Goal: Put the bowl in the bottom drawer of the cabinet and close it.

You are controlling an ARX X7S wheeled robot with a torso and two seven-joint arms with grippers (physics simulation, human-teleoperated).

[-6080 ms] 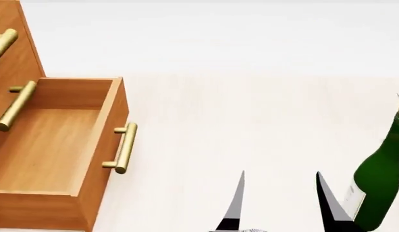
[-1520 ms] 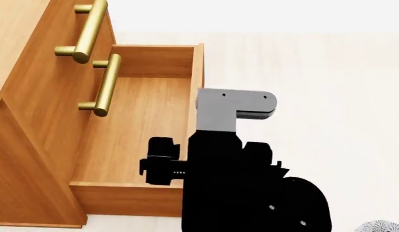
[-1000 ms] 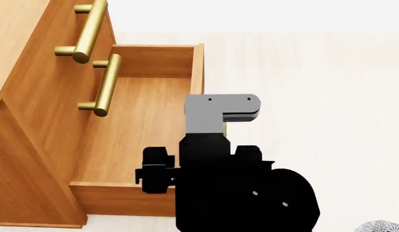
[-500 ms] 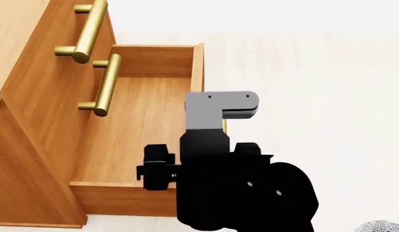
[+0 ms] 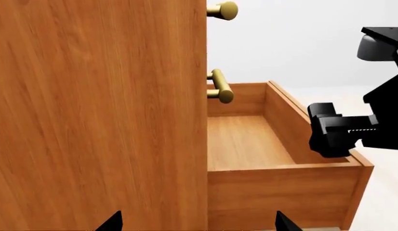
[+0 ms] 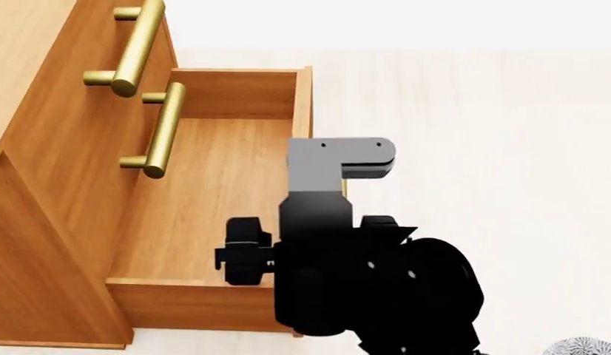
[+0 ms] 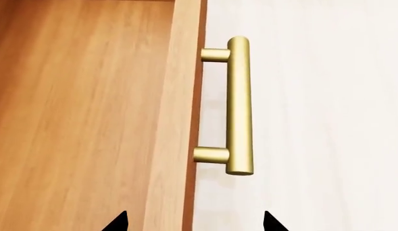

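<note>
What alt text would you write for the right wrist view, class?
A brass bar handle on the front of the open bottom drawer fills the view, seen from above. The two tips of the right end effector sit spread apart, one on each side of the drawer front, gripping nothing.

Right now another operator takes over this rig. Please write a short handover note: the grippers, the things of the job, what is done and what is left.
Right gripper: open, empty, above the front board of the bottom drawer, over its brass handle.
Left gripper: open, empty, facing the side of the cabinet.
The bottom drawer is pulled out, and nothing shows in the part that is visible.
The bowl shows only as a sliver at the lower right edge of the head view, outside the drawer.
Done: drawer open.
Left: pick up the bowl, place it in the drawer, close it.
</note>
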